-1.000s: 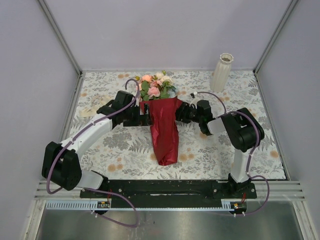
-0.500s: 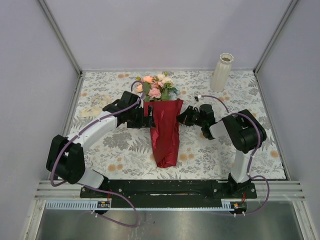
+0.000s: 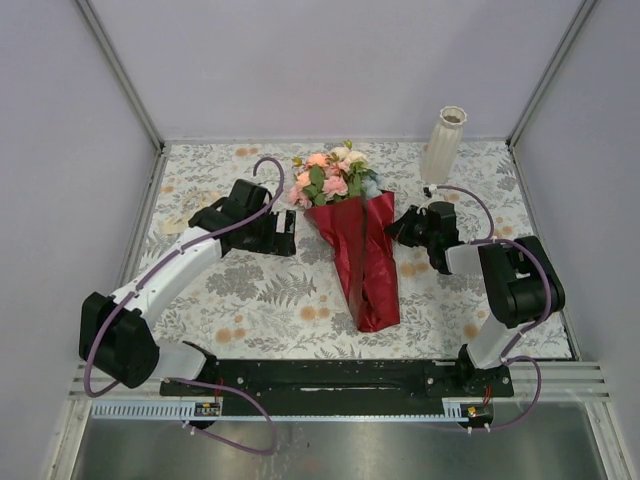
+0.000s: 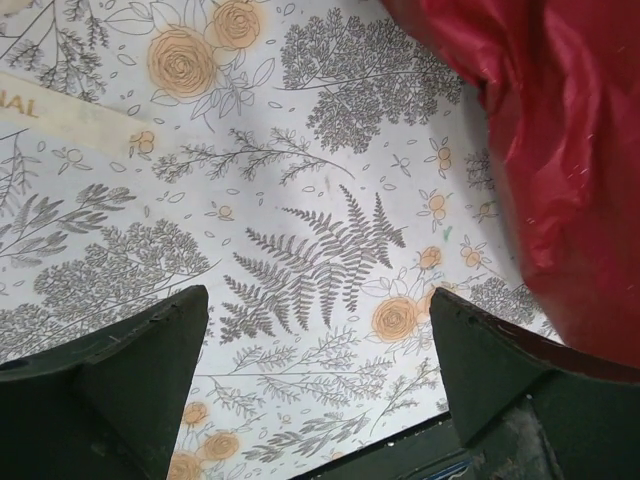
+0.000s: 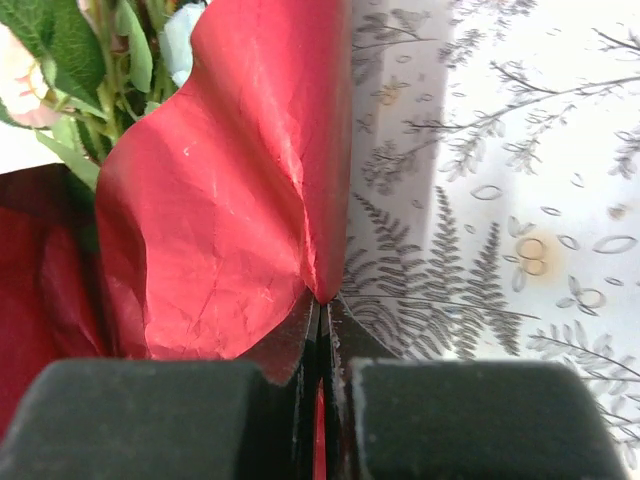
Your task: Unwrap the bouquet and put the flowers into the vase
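The bouquet (image 3: pixel 365 255) lies on the table in dark red wrapping paper, with its flowers (image 3: pixel 335 180) at the far end. My right gripper (image 3: pixel 402 228) is shut on the paper's right upper edge. In the right wrist view the jaws (image 5: pixel 322 310) pinch a fold of the red paper (image 5: pixel 220 200), with green leaves (image 5: pixel 70 60) at the upper left. My left gripper (image 3: pixel 283 235) stands open just left of the bouquet and touches nothing. Between its fingers (image 4: pixel 320 340) only tablecloth shows, and the red paper (image 4: pixel 570 150) is at the right. The cream vase (image 3: pixel 443 143) stands upright at the back right.
A cream ribbon (image 3: pixel 183 224) is printed on the floral tablecloth (image 3: pixel 250 290) at the left, and it also shows as a strip in the left wrist view. Grey walls close in the table on three sides.
My right gripper closed on the paper's edge and dragged the bouquet to the right, tilting it. My left gripper stayed open and is now apart from the bouquet.
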